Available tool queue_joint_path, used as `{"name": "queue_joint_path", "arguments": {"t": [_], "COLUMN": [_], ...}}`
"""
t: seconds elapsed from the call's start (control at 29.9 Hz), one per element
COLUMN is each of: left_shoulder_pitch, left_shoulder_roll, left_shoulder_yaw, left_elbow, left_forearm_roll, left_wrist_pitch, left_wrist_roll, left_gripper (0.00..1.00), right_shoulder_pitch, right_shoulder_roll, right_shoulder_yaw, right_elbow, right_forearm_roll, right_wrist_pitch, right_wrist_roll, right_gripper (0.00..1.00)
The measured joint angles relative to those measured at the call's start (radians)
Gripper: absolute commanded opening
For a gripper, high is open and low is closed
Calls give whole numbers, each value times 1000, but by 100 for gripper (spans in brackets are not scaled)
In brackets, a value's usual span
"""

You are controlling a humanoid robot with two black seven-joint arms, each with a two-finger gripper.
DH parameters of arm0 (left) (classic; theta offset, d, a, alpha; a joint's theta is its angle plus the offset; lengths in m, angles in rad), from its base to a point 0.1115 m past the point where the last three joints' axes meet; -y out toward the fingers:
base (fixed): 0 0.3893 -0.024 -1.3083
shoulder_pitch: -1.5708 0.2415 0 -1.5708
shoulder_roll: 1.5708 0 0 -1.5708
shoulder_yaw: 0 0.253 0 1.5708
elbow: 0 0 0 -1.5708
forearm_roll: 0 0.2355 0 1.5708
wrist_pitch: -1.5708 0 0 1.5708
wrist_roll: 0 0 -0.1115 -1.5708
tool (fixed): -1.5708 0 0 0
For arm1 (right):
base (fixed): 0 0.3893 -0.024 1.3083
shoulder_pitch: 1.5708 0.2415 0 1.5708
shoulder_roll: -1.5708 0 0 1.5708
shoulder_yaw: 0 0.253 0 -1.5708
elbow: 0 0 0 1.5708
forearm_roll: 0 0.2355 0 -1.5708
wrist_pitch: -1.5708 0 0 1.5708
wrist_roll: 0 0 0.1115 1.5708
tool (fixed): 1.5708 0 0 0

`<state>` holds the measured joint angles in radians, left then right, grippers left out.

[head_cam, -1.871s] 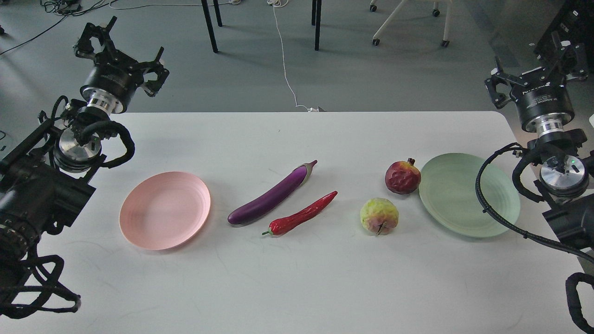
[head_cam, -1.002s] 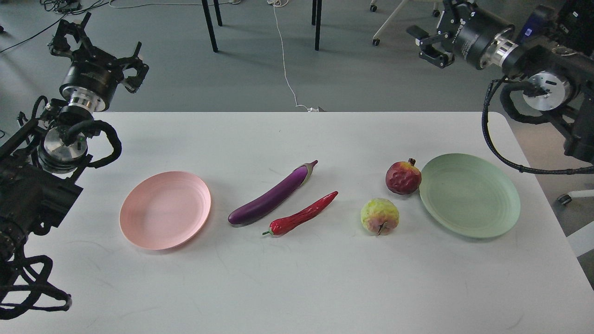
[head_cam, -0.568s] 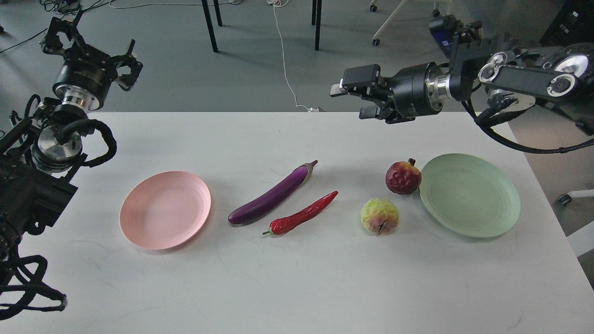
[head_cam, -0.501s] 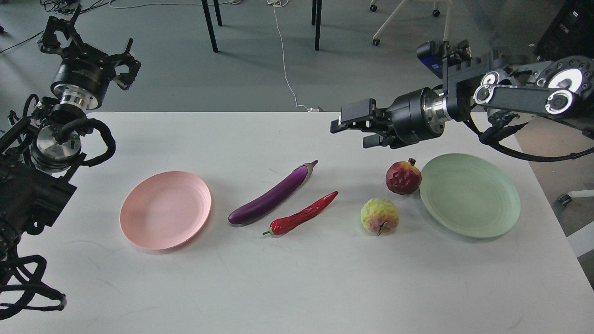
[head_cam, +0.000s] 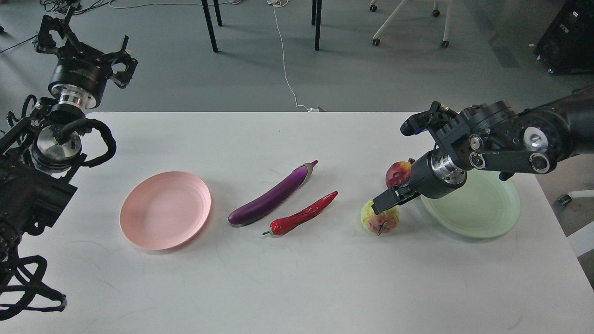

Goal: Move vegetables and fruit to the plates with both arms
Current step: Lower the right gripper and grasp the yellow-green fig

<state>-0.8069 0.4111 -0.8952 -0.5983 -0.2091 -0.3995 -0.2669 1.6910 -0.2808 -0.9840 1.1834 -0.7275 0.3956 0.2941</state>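
White counter (head_cam: pixel 297 278) carrying the task items. Right gripper (head_cam: pixel 387 200) reaches down onto the top of the yellow-green fruit (head_cam: pixel 378 221); its jaw state cannot be told. Pomegranate (head_cam: pixel 397 172) lies just behind, beside the mint green plate (head_cam: pixel 482 218) near the right edge. Eggplant (head_cam: pixel 271 196) and chili pepper (head_cam: pixel 301 215) lie mid-counter; pink plate (head_cam: pixel 164 209) toward the left edge. Left gripper (head_cam: pixel 79 41), fingers spread, is raised beyond the far-left corner.

Bright, even light; soft shadows
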Motion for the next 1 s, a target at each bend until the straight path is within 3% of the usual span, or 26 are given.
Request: {"name": "queue_joint_path", "arguments": {"t": [0.43,0.57,0.77,1.0], "left_shoulder_pitch": [4,15,17,17], "left_shoulder_roll": [-10,-16,-14,-3], "left_shoulder_yaw": [3,3,3,1], "left_elbow": [0,0,0,0], "left_forearm_roll": [4,4,1,0], "left_wrist_pitch": [6,7,6,6], "left_wrist_roll": [8,4,3,4], "left_gripper": [98,98,98,98], "right_shoulder_pitch": [-51,-74,-79,15], "right_shoulder_roll": [127,138,144,100], "right_shoulder_yaw": [-15,-52,-62,-57], "right_elbow": [-74,-90,-97,-85], "right_forearm_roll": [-1,-2,-5,-2], "right_wrist_pitch": [-44,-44,-43,-43], "right_wrist_roll": [-8,-9,-10,-11], "right_gripper": [91,82,52,50]}}
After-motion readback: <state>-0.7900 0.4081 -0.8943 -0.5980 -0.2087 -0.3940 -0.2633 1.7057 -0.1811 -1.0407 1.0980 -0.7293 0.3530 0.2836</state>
